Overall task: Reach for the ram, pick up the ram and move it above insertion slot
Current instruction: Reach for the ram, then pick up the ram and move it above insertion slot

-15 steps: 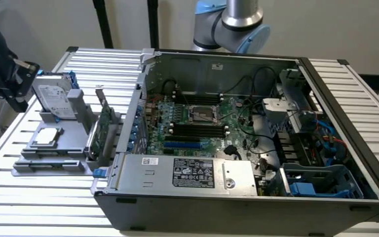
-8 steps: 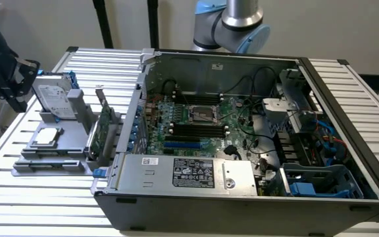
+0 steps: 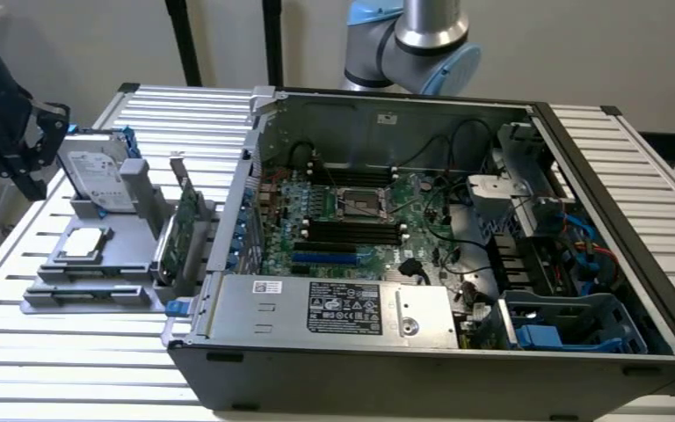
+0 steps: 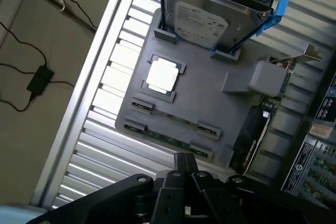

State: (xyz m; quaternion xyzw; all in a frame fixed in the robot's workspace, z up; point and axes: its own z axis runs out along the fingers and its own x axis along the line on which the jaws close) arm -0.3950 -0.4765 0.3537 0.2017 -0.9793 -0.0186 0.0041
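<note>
The ram [image 4: 169, 138] is a thin green stick standing on edge between grey clips at the near end of the grey holder [image 4: 202, 103]. A second similar stick [image 4: 173, 115] sits just behind it. In the exterior view the ram [image 3: 85, 288] lies at the holder's front. My gripper [image 4: 187, 162] hangs above that end of the holder, apart from the ram, with its black fingers pressed together and nothing between them. In the exterior view the gripper [image 3: 21, 167] is at the far left. The black insertion slots [image 3: 355, 230] lie in the middle of the motherboard inside the open case.
The holder also carries a silver hard drive [image 4: 202, 19] in blue brackets, a square processor [image 4: 161, 74] and an upright green expansion card [image 3: 179, 233]. The open computer case [image 3: 619, 202] fills the exterior view's right, with a power supply [image 3: 337, 308] in front. Cables lie on the floor [image 4: 37, 80].
</note>
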